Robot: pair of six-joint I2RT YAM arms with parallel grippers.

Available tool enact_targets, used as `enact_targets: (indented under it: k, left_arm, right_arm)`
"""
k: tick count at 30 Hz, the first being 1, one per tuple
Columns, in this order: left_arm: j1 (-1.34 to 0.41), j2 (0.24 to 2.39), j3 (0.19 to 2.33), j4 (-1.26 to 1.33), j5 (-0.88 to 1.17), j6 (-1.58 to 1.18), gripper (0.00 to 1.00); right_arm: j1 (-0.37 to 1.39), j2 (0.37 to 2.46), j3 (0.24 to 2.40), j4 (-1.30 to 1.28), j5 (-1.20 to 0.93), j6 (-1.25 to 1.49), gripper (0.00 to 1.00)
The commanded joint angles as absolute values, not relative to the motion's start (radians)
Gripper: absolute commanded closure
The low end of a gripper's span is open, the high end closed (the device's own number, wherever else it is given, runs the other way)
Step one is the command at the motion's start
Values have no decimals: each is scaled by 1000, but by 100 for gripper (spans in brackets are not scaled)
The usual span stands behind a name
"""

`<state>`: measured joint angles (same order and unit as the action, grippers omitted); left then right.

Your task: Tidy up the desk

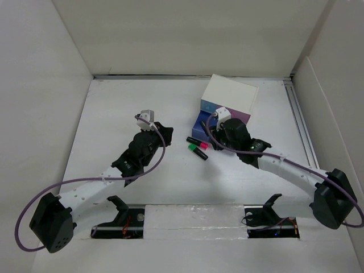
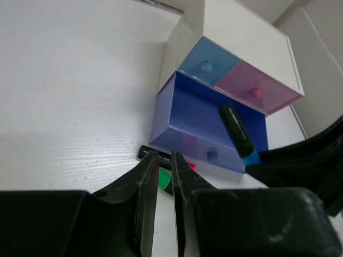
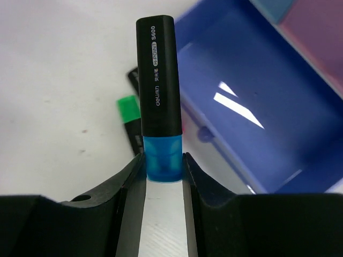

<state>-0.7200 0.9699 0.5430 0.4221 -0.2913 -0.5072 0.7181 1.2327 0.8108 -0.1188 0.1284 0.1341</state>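
Two loose pens, green highlighter [image 1: 197, 151] and pink highlighter [image 1: 197, 142], lay mid-desk [image 1: 114, 114] | right gripper [image 3: 163, 160] pinched blue-capped highlighter [image 3: 157, 91] over open drawer [image 3: 257, 123], drawer box [image 1: 230, 94] toward far right corner | left gripper [image 2: 164, 158] nearly pressed together, empty | step: apparently stowing; next: lower, release inside.

The table [image 1: 125, 114] was matte white, and the box [image 1: 230, 94] was white with a light blue drawer [image 2: 206, 61], a pink drawer [image 2: 257, 88] and a violet-blue drawer [image 2: 198, 115]. The blue-capped highlighter [image 3: 158, 91] was black with white lettering. The green-capped highlighter [image 1: 198, 151] and pink-capped highlighter [image 1: 197, 142] were black too.
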Motion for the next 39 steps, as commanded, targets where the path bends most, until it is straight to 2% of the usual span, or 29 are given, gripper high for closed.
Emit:
enact_targets:
  k: [1, 3, 6, 7, 12, 17, 20, 21, 22, 25, 26, 27, 30, 35, 39]
  left_arm:
    - [-719, 999, 564, 462, -236, -505, 88]
    - [-729, 1023, 577, 460, -224, -499, 87]
    - [-747, 1049, 598, 445, -229, -491, 86]
    - [-747, 1054, 600, 443, -229, -491, 85]
    - [-747, 1058, 601, 445, -224, -492, 85]
    - [-747, 1054, 601, 442, -229, -492, 85]
    - [-747, 1046, 598, 440, -236, -494, 86]
    - [-747, 1043, 598, 440, -236, -494, 85]
    - [-747, 1042, 597, 442, -236, -494, 86]
    - [-747, 1040, 595, 445, -238, -494, 86]
    - [-747, 1040, 594, 445, -238, -494, 86]
    - [-747, 1040, 594, 443, -238, -494, 86]
    - [-747, 1042, 595, 445, -235, -494, 86]
    - [-747, 1040, 594, 445, -241, -494, 86]
    - [-747, 1028, 592, 439, -252, -495, 86]
  right_arm:
    - [654, 1258, 868, -126, 189, 98, 83]
    - [614, 1276, 894, -133, 190, 83, 82]
    - [565, 1315, 926, -143, 201, 78, 72]
    - [565, 1324, 933, -144, 215, 78, 66]
    - [554, 1301, 945, -135, 244, 106, 53]
    - [638, 1281, 875, -92, 170, 103, 52]
    - [670, 1296, 799, -58, 97, 115, 73]
    - [670, 1302, 781, -46, 71, 121, 90]
    - [670, 1310, 764, -32, 55, 130, 92]
    - [682, 1350, 721, -11, 8, 149, 76]
    - [702, 1361, 715, 24, -23, 155, 67]
    - [716, 1382, 713, 26, -20, 156, 53]
    - [764, 1420, 725, 32, -6, 161, 41]
    - [788, 1512, 755, 41, 49, 170, 39]
    - [788, 1554, 795, 15, 113, 172, 42]
